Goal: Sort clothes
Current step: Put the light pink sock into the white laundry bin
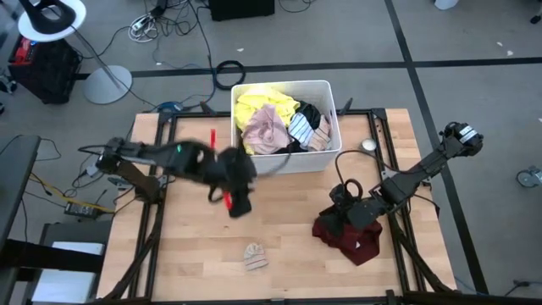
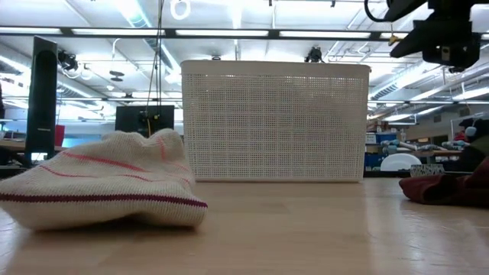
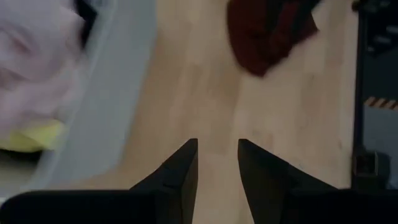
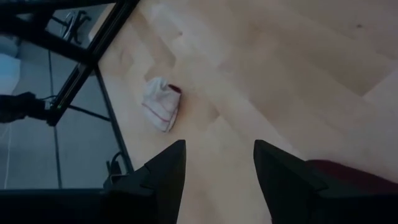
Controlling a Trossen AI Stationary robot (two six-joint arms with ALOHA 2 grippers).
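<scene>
Your left gripper (image 3: 217, 163) hangs empty over bare table (image 1: 288, 241), fingers a little apart, just beside the bin (image 1: 323, 161) of clothes (image 1: 279, 123). Your right gripper (image 4: 217, 163) is partly open, empty, directly above the maroon garment (image 1: 349, 235). The striped sock (image 1: 255, 256) lies alone near the table's front edge, open wood between both grippers.

The left gripper (image 3: 217, 163) is hovering with fingers slightly parted over the wooden table (image 3: 205, 93), beside the white bin (image 3: 106, 93) holding pale pink (image 3: 31, 56) and yellow (image 3: 34, 135) garments, a maroon garment (image 3: 264, 31) lying beyond the bin
</scene>
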